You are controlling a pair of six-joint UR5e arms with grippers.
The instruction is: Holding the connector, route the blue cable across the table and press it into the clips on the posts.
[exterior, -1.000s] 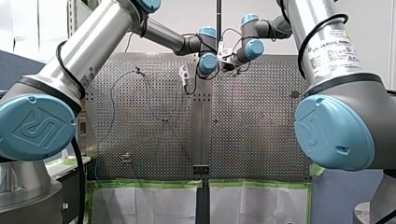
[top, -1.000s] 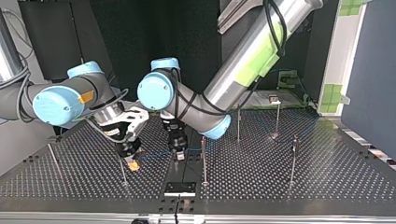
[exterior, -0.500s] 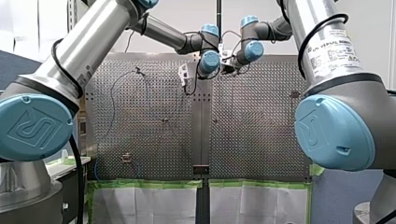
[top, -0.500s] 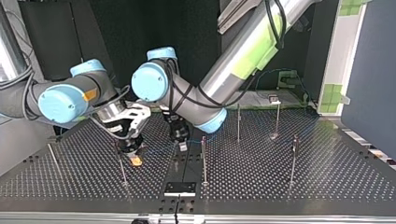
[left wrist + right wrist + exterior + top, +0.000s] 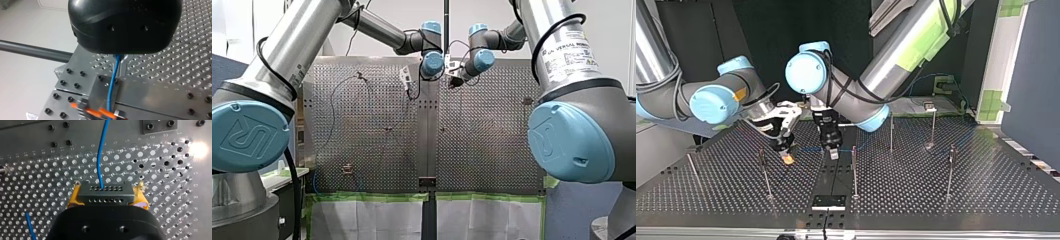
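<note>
**Cable routing, connector in hand.** My right gripper (image 5: 106, 196) is clamped, by its yellow pads (image 5: 73, 199), on the two short ends of the dark rectangular multi-pin connector (image 5: 105, 191). The thin blue cable (image 5: 101, 152) leaves the connector's face and runs straight ahead of this gripper, above the perforated metal table (image 5: 162, 170). My left gripper (image 5: 831, 149), black, hangs just beside the right one with the cable emerging from under its housing; whether it is closed on the cable cannot be told. Judged from its look, the cable is light and limp, apt to sag or kink, so it is best guided close to each clip. The connector is small, rigid and probably delicate at the pins, so its ends are the sound place to hold it. One slender upright metal post (image 5: 764, 172) stands just beside the right gripper and another (image 5: 854, 170) just beside the left; more stand well apart beyond the left. With the two wrists so near each other, posts and neighbouring arm alike may obstruct. Ahead of the left gripper the cable meets an orange-and-grey piece (image 5: 92, 112), too blurred to name.
</note>
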